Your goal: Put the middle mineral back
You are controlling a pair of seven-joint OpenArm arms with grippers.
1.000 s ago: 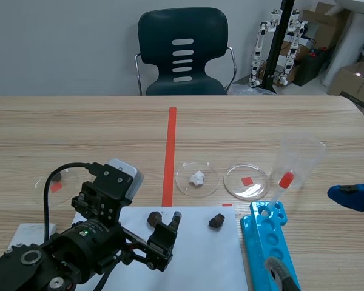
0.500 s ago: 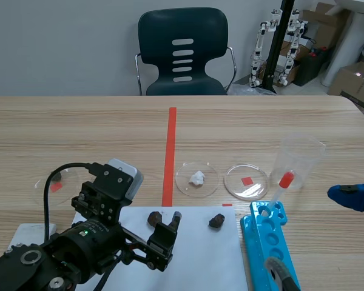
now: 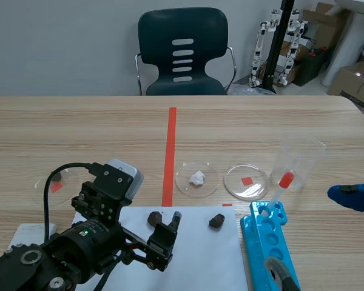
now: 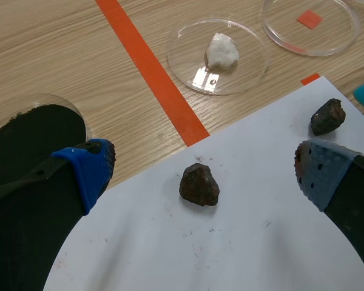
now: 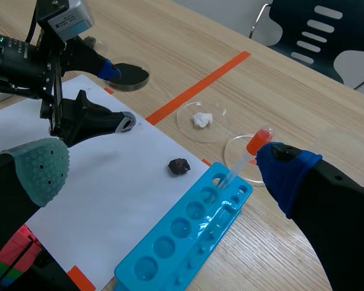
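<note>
- We see the left jaws spread wide, low over the white paper (image 4: pixel 230 254) at the lower left of the scene view.
- And there's the dark mineral (image 4: pixel 199 184), lying on the paper right between those jaws. It touches neither pad (image 4: pixel 88 170), and in the scene view it sits lower centre.
- We spot a second dark mineral (image 4: pixel 327 116) on the same sheet, just beyond the other finger.
- The white mineral (image 4: pixel 221 51) rests in the middle dish (image 4: pixel 182 66), ahead of the jaws and just beside the orange tape line.
- Over at the scene view's right edge, we find the right jaws open too, holding nothing, near the blue rack (image 5: pixel 188 236) on the worktop (image 3: pixel 261 127).
</note>
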